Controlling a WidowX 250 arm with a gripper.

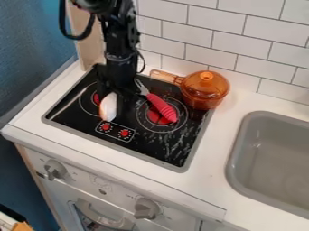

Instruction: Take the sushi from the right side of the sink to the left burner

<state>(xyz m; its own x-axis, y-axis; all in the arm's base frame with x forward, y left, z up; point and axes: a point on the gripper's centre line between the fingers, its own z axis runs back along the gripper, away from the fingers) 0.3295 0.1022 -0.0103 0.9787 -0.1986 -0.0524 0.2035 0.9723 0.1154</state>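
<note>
Black stovetop (140, 145): red-handled fork (161, 107) and orange pot (204, 90) near gripper (113, 100), grip on sushi (108, 108) unclear.

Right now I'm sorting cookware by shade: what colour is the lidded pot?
The pot is a see-through amber orange; it shows best in the camera view.

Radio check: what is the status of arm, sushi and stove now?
Gripper at left burner, close to sushi. Sushi at burner's front part; grip not clear. Fork on right burner, pot beyond; neither blocks left burner.
</note>
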